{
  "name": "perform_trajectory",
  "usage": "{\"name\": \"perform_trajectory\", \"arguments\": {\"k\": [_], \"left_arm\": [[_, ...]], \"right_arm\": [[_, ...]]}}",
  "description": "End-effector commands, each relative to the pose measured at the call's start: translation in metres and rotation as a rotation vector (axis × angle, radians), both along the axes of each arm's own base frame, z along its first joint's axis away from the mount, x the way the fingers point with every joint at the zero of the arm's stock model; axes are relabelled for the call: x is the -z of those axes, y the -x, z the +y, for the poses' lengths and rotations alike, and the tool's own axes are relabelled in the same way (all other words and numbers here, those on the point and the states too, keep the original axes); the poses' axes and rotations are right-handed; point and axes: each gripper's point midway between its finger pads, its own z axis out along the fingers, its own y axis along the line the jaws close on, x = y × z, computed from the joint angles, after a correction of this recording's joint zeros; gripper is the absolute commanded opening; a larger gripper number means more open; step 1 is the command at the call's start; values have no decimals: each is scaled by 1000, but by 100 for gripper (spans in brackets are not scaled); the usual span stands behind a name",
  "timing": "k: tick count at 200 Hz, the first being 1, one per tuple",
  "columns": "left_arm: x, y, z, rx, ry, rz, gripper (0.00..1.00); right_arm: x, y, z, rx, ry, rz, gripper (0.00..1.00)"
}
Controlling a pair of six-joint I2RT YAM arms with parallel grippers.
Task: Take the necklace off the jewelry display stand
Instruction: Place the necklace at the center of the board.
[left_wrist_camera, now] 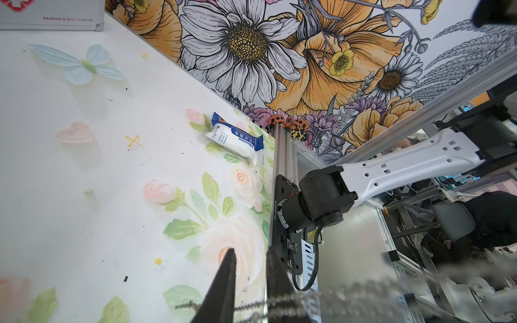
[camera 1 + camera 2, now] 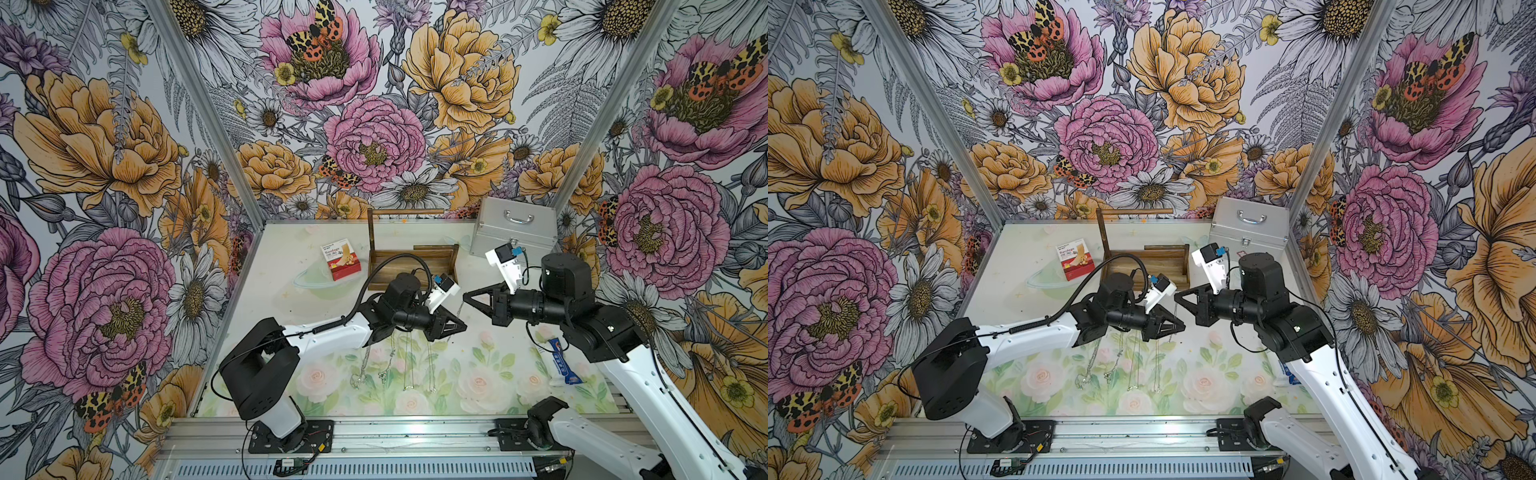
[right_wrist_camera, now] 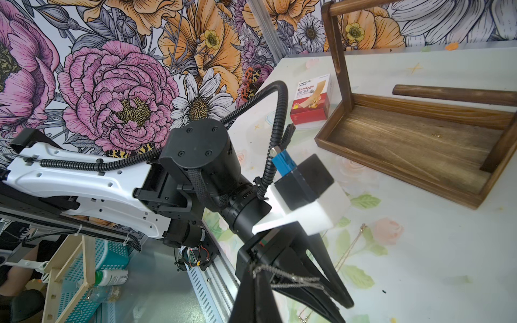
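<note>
Right fingers point(image 3: 254, 302) are closed. The necklace point(image 3: 291, 276) comes off their tip, so it looks pinched there. The contact point is at the bottom of the right wrist view and partly masked by the fingers themselves.

Left fingers point(image 1: 223, 282) have a narrow gap between them, with table showing through. The chain crosses both of them low in the left wrist view, but it's blurred and the finger bases are cut off. Can't tell if the chain is gripped or just lying across.

Both sets of fingers are near each other above the table's point(image 2: 291, 257) middle, the right ones higher. In both top views the chain is only a faint thread between them.

The jewelry display stand point(image 2: 432, 259) sits at the back edge, centre, well apart from the necklace. The left arm's cable crosses the front of its tray. A second wooden rod point(image 3: 453, 95) runs along the tray's back wall, cut off at the frame edge. Can't tell whether it's attached.

Other chains point(image 2: 356, 381) lie near the front edge, centre, with their upper ends hidden under the left arm. How many is hard to say.

The bandage box point(image 2: 340, 258) is just left of the stand and the silver case point(image 2: 513, 230) is in the back right corner. The blue-white packet point(image 2: 563, 368) sits by the right edge, and the right arm covers most of it in a top view point(image 2: 1292, 379).
</note>
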Motion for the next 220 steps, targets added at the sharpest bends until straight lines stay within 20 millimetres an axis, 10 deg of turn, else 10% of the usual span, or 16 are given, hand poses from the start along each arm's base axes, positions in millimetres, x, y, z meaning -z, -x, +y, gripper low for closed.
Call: {"name": "perform_trajectory", "arguments": {"k": [1,128,220], "left_arm": [[0,-1,1,4,20,1,13],[19,23,7,-77,-17,27,0],[57,45,-3,-149,-62,136,0]], "right_arm": [[-1,2,1,-6,2,-15,0],[17,0,-4,40,17,37,0],[76,-2,-13,116,86,178,0]]}}
